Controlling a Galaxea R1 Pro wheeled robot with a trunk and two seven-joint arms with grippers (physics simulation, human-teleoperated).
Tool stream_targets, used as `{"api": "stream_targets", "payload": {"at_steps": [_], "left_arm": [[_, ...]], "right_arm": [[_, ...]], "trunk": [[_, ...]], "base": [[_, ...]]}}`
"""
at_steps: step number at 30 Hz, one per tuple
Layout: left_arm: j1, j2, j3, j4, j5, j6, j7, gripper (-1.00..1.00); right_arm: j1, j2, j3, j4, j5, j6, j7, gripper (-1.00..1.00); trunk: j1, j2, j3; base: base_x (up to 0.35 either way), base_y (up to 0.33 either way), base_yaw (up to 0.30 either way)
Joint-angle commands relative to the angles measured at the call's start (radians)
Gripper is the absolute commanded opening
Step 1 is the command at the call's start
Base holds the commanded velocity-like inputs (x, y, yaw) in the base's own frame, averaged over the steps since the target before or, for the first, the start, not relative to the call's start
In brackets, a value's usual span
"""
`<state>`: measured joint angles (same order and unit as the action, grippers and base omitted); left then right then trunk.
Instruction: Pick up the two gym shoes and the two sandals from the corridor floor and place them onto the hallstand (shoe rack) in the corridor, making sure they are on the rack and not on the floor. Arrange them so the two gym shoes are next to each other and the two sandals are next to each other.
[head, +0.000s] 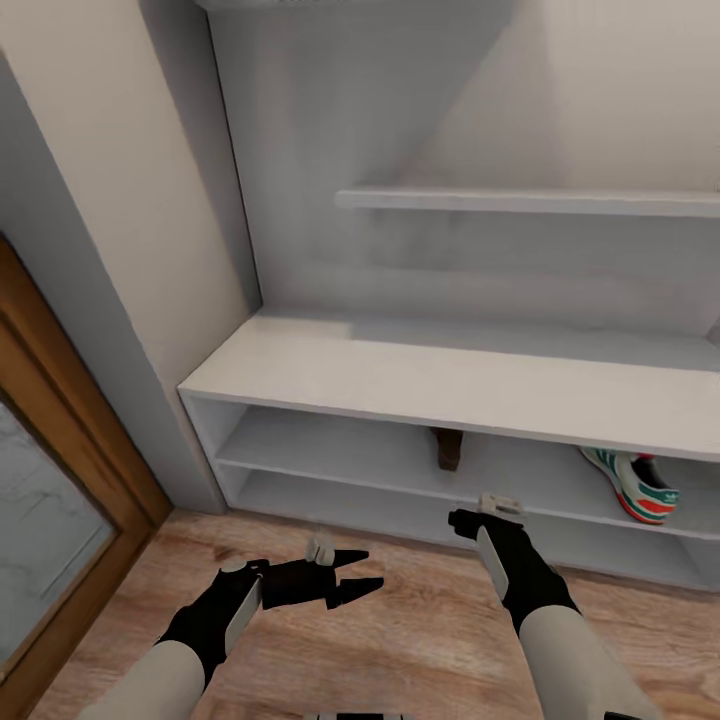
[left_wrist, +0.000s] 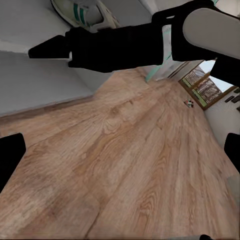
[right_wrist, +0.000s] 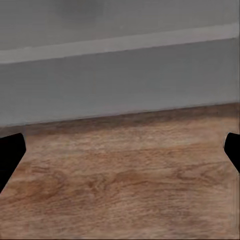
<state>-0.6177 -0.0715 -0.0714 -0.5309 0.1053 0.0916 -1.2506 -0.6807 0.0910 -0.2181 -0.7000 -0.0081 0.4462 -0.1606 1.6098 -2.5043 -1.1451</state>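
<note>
Facing the pale grey-white hallstand (head: 440, 375) with both black grippers empty, left fingers (head: 352, 577) spread and right fingers (head: 470, 523) too foreshortened to judge, you risk clipping its lower shelf edge. One white, green-striped gym shoe (head: 636, 484) and a brown sandal (head: 448, 447) sit on the upper shelf under the bench; no writing is legible.

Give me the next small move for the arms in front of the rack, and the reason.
Probably back both arms off and turn to look for more shoes. Both the left hand and right hand are open, holding nothing; one gym shoe and a sandal already sit on the hallstand's upper shelf.
</note>
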Motion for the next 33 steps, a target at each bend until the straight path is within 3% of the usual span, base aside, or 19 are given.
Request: {"api": "stream_targets", "payload": {"at_steps": [1,33], "left_arm": [[0.0,0.001,-0.005,0.0,0.01,0.01,-0.001,1.0],[0.0,0.004,-0.004,0.0,0.01,0.01,-0.001,1.0]], "right_arm": [[0.0,0.001,-0.003,-0.005,-0.001,0.005,-0.001,1.0],[0.0,0.001,0.002,-0.015,0.003,0.005,0.0,1.0]], "trunk": [[-0.001,0.0,-0.001],[-0.001,0.0,-0.001]], "base": [[-0.343,0.0,0.0],[-0.313,0.0,0.0]]}}
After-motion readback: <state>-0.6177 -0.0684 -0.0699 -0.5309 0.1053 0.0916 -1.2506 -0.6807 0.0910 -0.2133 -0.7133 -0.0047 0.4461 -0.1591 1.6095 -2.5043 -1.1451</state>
